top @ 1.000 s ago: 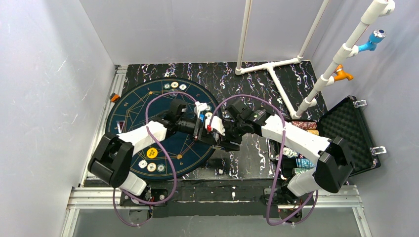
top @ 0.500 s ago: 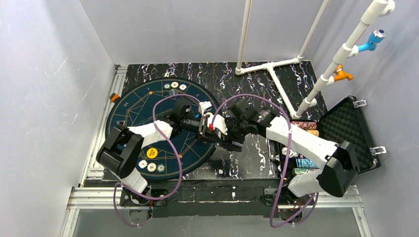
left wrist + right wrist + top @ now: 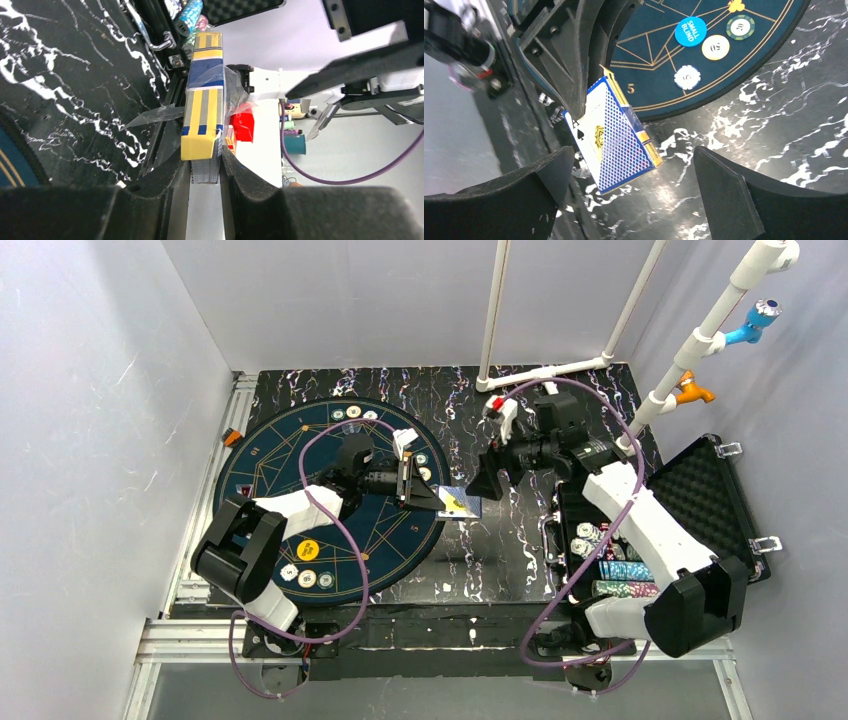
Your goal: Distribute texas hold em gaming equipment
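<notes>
Deck of cards [image 3: 461, 503] pinched at one end by left tool [image 3: 432, 496], long axis pointing right, over table [image 3: 520, 540] just beyond mat [image 3: 290, 455] edge. Right tool [image 3: 487, 478] spread, empty, facing the free end.

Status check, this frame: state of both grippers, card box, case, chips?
left gripper: shut on card box
right gripper: open, clear of the card box
card box: held by one end, plastic wrap loose
case: lid open
chips in case: in rows, on edge
chips on mat: lying flat
</notes>
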Motion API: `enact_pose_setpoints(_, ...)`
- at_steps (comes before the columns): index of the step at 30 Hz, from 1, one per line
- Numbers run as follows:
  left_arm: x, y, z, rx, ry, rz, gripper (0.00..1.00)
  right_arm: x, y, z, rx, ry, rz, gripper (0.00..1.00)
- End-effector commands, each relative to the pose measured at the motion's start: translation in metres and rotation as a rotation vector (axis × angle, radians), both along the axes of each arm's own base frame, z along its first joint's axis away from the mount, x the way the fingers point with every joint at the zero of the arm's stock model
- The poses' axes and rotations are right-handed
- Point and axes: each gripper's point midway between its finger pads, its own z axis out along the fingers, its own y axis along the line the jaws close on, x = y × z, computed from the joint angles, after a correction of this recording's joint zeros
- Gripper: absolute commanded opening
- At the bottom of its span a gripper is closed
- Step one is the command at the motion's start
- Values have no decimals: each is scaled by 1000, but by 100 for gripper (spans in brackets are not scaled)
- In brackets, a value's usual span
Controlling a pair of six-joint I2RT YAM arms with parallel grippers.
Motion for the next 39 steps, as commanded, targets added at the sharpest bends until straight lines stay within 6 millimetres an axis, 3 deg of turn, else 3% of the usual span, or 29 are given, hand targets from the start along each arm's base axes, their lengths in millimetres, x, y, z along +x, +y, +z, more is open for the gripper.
enact_pose_setpoints(1, 6, -2, 41, -119, -82, 5, 0, 0, 8, 25, 254, 203, -52, 98)
enact_pose_setpoints(8, 18, -7, 56, -206, -53, 36, 0, -9, 15, 12, 358, 326, -47, 98)
enact_pose_setpoints(12, 22, -9, 51, -204, -22, 51, 0, -17, 21, 15, 426, 387, -9, 96)
enact_pose_setpoints(18, 23, -9, 41, -190, 8, 59, 0, -20, 22, 17, 442, 417, 7, 68)
enact_pose_setpoints(25, 19, -11, 35, -181, 18, 58, 0, -20, 24, 17, 466, 453, -3, 42)
enact_pose_setpoints(26, 19, -11, 34, -177, 22, 59, 1, -20, 24, 18, 467, 461, -6, 38)
enact_pose_setpoints(31, 18, -12, 27, -148, 47, 68, 30, -19, 24, 14, 466, 515, -46, 13)
enact_pose_setpoints(33, 18, -13, 24, -139, 54, 73, 33, -19, 24, 11, 462, 539, -67, 1)
enact_pose_setpoints(39, 14, -16, 20, -127, 64, 74, 42, -18, 23, -2, 455, 618, -133, 1)
